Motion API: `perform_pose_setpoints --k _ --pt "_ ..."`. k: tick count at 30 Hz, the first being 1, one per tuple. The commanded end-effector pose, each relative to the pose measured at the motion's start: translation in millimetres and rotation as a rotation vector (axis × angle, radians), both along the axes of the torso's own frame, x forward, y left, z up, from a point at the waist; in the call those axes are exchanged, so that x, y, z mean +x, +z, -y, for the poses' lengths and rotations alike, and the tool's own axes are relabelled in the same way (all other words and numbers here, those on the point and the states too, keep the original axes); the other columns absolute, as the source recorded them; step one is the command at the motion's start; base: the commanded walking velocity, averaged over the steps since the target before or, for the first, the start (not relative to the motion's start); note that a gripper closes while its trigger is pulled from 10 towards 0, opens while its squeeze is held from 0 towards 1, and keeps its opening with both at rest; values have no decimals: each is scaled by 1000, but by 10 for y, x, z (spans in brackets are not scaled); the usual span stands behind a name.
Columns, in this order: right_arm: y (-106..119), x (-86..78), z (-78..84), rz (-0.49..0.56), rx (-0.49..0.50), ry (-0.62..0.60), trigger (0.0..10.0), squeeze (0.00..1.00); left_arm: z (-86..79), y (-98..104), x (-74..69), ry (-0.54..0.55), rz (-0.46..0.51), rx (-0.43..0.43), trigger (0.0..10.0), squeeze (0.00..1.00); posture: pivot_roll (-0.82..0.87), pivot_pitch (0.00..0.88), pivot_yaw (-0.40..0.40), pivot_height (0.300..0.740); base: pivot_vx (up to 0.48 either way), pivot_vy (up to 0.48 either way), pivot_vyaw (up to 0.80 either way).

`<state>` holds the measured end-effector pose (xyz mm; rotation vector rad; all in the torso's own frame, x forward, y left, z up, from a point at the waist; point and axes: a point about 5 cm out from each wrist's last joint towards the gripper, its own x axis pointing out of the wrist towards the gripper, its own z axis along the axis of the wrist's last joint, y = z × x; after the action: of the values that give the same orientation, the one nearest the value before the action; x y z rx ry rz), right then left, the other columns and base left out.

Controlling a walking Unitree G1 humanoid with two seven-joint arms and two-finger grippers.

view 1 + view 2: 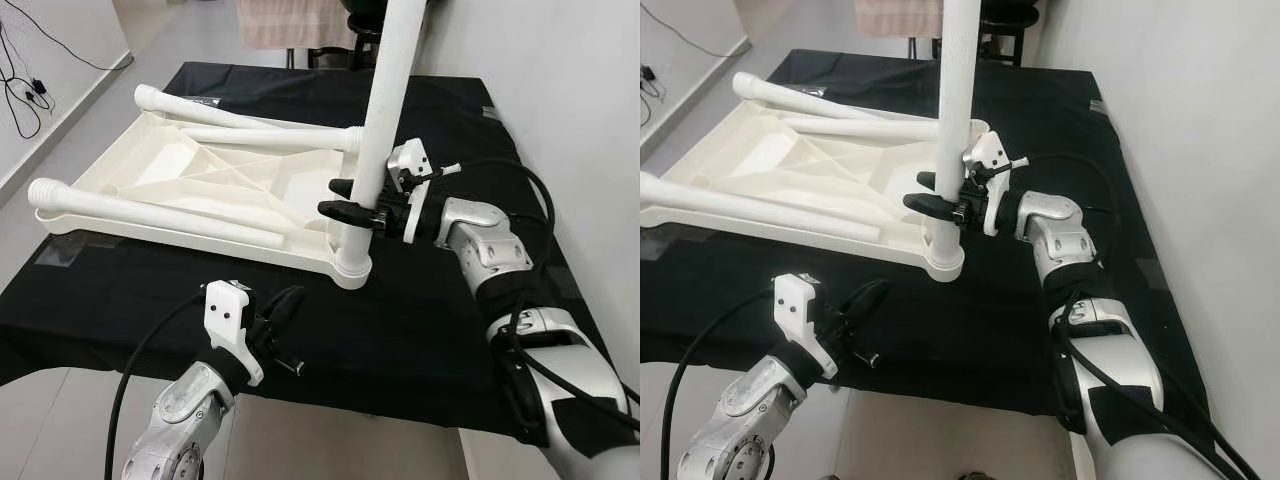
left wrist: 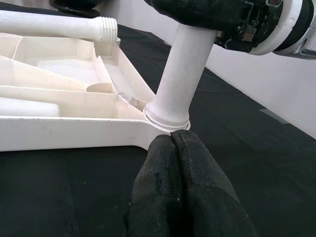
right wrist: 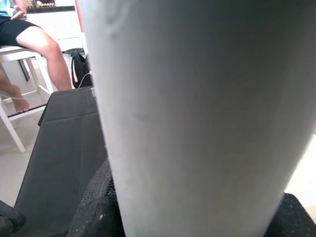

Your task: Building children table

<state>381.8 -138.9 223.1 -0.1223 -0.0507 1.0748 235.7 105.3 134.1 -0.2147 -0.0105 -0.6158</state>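
Black fingers of the right gripper [image 1: 352, 198] are clamped around the upright white table leg [image 1: 385, 110], one finger on each side, low on the shaft just above its socket. Its forearm reaches in from the right, roughly level over the black cloth [image 1: 420, 320]. The leg stands vertical in the near right corner socket of the inverted white tabletop [image 1: 200, 180], which lies on the cloth-covered table.

Left gripper [image 1: 283, 318] hovers at the near table edge, fingers pressed together on nothing, pointing toward the leg's base; in the left wrist view the fingertips [image 2: 173, 148] sit just short of the socket collar.

Three more legs lie across the tabletop's ribbed underside.

Bare cloth stays open in front of and to the right of the tabletop. A seated person's legs [image 3: 34, 44] show off to the side in the right wrist view.
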Motion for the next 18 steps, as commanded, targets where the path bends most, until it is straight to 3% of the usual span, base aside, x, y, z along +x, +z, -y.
perform_pose_setpoints --k 1,2,4,5,6,7,8,9,10,14,18 --pt "-116 -5 114 -11 -12 -97 0 0 -6 -19 -24 -3 -13 -1 10000 0 46 119 -43 740 0 0 0" --pt "-229 -16 160 -17 -24 -214 0 0 -12 -15 -27 -3 -13 -2 10000 0 42 122 -45 740 0 0 0" --pt "-229 -16 160 -17 -24 -214 0 0 -12 -15 -27 -3 -13 -2 10000 0 42 122 -45 740 0 0 0" --pt "-307 -28 192 -19 -33 -293 0 0 -18 -13 -29 -3 -12 -2 10000 0 41 123 -45 740 0 0 0" --pt "-307 -28 192 -19 -33 -293 0 0 -18 -13 -29 -3 -12 -2 10000 0 41 123 -45 740 0 0 0" --pt "-609 -161 58 -99 -34 -522 0 0 -29 -7 -29 -3 -12 -1 10000 0 40 134 -38 740 0 0 0" --pt "-826 -369 -122 -166 -17 -667 0 0 -40 -8 -25 -4 -12 2 10000 0 42 134 -29 740 0 0 0" --pt "-826 -369 -122 -166 -17 -667 0 0 -40 -8 -25 -4 -12 2 10000 0 42 134 -29 740 0 0 0" --pt "-925 -529 -233 -208 -5 -757 0 0 -48 -10 -22 -4 -13 4 10000 0 37 132 -26 740 0 0 0" --pt "-953 -587 -314 -206 -13 -778 0 0 -48 -13 -19 -6 -13 5 10000 0 32 126 -26 740 0 0 0" --pt "-856 -435 -362 -146 -13 -734 0 0 -40 -19 -14 -8 -15 5 10000 0 40 119 -38 740 0 0 0"
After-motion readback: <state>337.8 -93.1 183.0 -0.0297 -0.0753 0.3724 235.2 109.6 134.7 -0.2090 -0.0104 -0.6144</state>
